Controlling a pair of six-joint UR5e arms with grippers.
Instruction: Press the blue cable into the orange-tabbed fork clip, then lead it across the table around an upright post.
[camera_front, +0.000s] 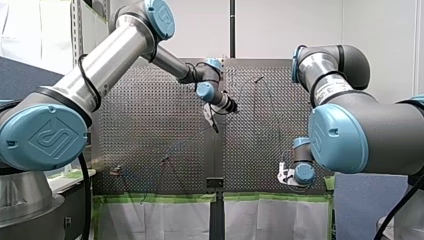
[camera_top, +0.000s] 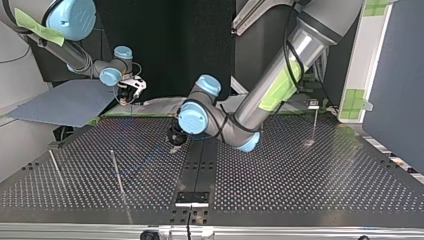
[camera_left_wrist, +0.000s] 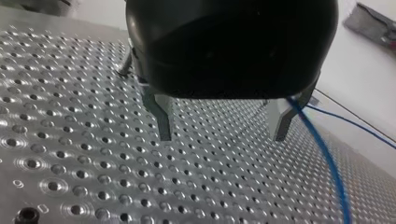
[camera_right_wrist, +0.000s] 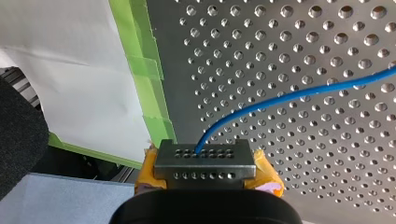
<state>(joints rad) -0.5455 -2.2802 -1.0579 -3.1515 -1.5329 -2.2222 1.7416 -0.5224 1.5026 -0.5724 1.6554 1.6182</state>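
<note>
Perforated table (camera_right_wrist: 261, 56) edge, right pincer (camera_right_wrist: 204, 158) gripping blue cable (camera_right_wrist: 289, 97)

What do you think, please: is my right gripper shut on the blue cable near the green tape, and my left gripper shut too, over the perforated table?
Not quite: the left wrist view shows my left gripper open, its metal fingers apart over the perforated table. The rest stands: my right gripper is shut on the blue cable near the green tape.

Off-task items
Perforated worktop (camera_top: 300, 170); green tape (camera_right_wrist: 145, 69) along its edge, white sheet (camera_right_wrist: 70, 70) just beyond the tape.
</note>
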